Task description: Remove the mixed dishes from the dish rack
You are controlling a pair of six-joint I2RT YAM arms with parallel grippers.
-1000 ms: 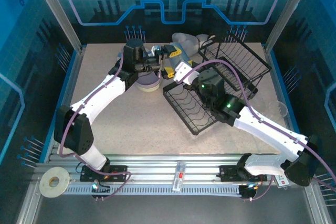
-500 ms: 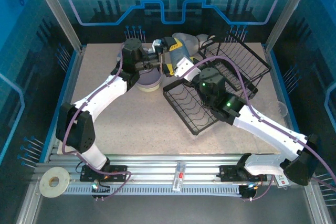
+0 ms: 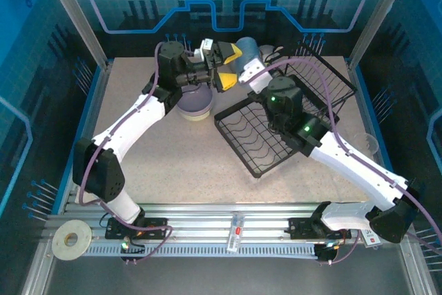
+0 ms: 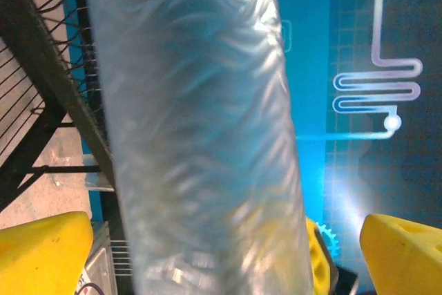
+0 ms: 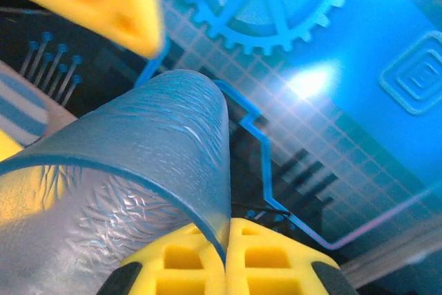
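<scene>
Here the right end effector (image 5: 226, 248) pinches the clear cup (image 5: 138, 170); the left end effector (image 4: 222, 253) gapes wide around it.

FREE: near and left worktop (image 3: 159, 164), room for a hand | BLOCKED centre-right: dish rack (image 3: 252, 139) lies aslant, right arm above it | BLOCKED far centre: lavender bowl (image 3: 195, 101) just beside the rack's far-left corner | CROWDED above bowl: left hand (image 3: 228, 67) spread wide around the clear cup (image 3: 247, 50), which the right hand (image 5: 226, 240) pinches
</scene>
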